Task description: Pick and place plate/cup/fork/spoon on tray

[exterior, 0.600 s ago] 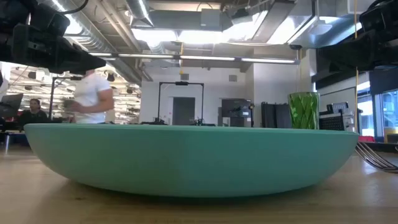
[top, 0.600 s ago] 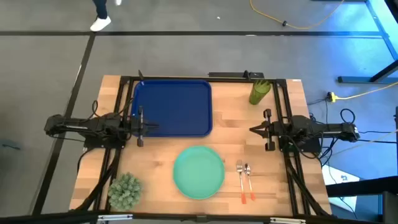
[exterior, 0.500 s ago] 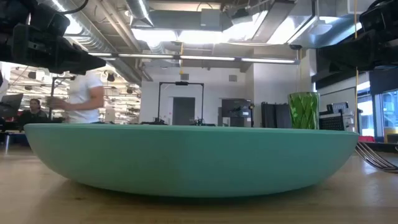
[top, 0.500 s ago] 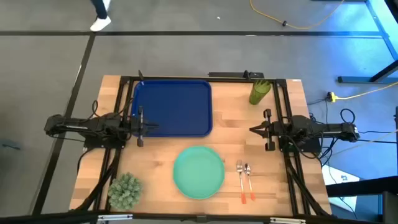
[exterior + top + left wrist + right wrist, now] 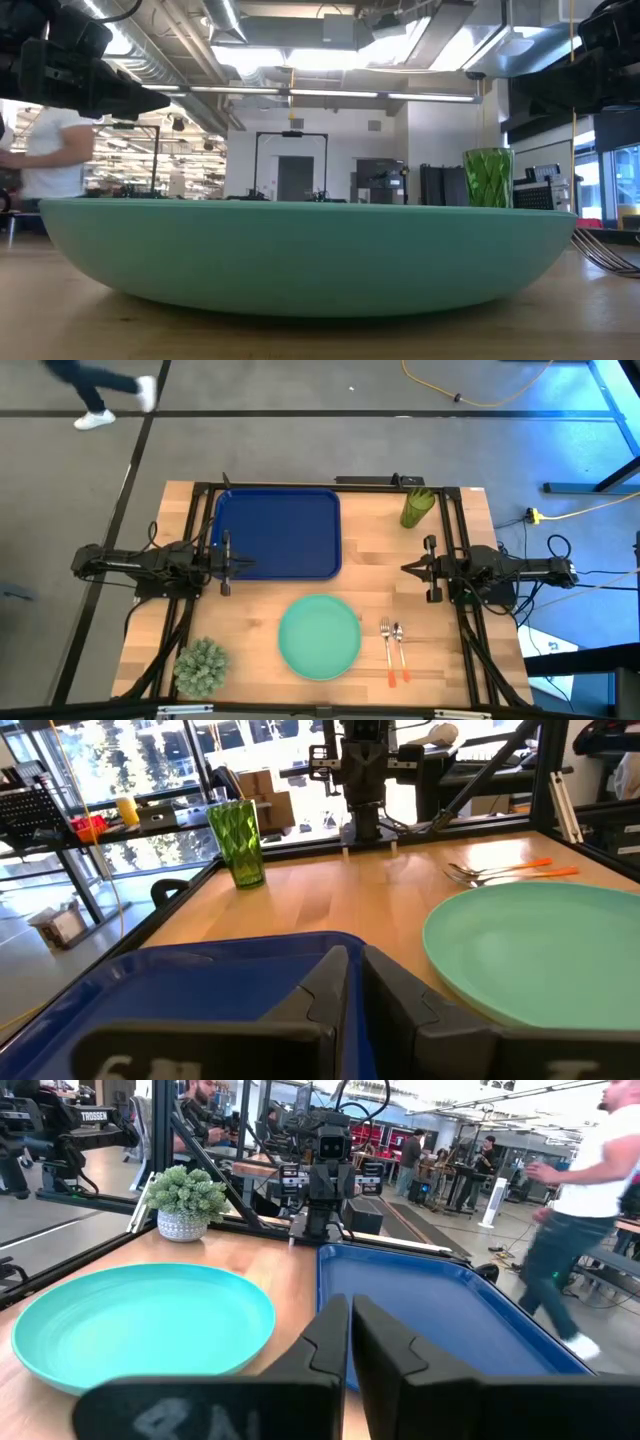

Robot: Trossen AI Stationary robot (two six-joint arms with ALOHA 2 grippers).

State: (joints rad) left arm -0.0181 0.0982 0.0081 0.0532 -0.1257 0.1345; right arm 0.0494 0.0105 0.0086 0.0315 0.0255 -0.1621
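The tray [image 5: 278, 533] is lying at the far left of the table [image 5: 370, 575], a dark blue rectangle with rounded corners and a raised rim, holding nothing. The plate [image 5: 319, 637] is sitting on bare wood near the front edge, round, flat and mint green, well apart from the tray. Just beside it on the right, the fork [image 5: 386, 650] and spoon [image 5: 399, 652] are lying parallel, silver heads pointing toward the far side, orange handles toward the front. The cup [image 5: 417, 507] is standing upright at the far right corner, translucent olive green with a faceted wall, taller than wide. A spiky plant [image 5: 201, 666] is occupying the front left corner. The left gripper [image 5: 232, 563] is hovering over the tray's left rim, fingers [image 5: 325, 990] pressed together and holding nothing. The right gripper [image 5: 408, 569] is hanging at the table's right side, below the cup, fingers [image 5: 322, 1342] likewise closed and empty. A person [image 5: 578, 1200] is walking in the room beyond.
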